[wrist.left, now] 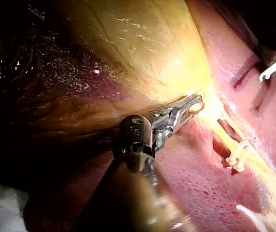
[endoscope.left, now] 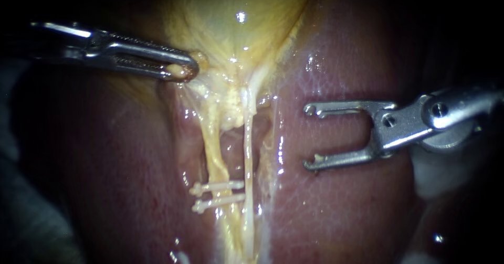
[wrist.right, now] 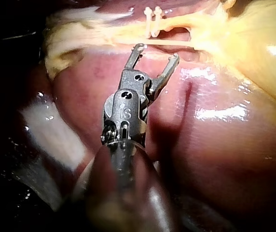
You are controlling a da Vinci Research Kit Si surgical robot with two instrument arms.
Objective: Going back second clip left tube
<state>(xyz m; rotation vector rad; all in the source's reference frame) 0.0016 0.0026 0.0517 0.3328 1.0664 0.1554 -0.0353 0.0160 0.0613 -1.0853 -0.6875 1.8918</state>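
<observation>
Two white clips (endoscope.left: 216, 187) (endoscope.left: 218, 203) sit close together across the pale left tube (endoscope.left: 212, 151); the thin right tube (endoscope.left: 248, 148) runs just beside their ends. My right instrument (endoscope.left: 311, 136) comes in from the right, its jaws open wide and empty, over the liver, clear to the right of both tubes. In the right wrist view those jaws (wrist.right: 156, 52) stand a little short of the clips (wrist.right: 152, 21). My left instrument (endoscope.left: 181, 70) is shut on gallbladder tissue at the neck of the yellow gallbladder (endoscope.left: 236, 22), holding it up; the left wrist view shows the same grip (wrist.left: 193, 104).
Glossy pink liver (endoscope.left: 341, 206) surrounds the tubes on both sides. A dark hollow (endoscope.left: 228, 148) opens between the two tubes above the clips. White gauze-like material (wrist.right: 51, 130) lies beside my right instrument's shaft.
</observation>
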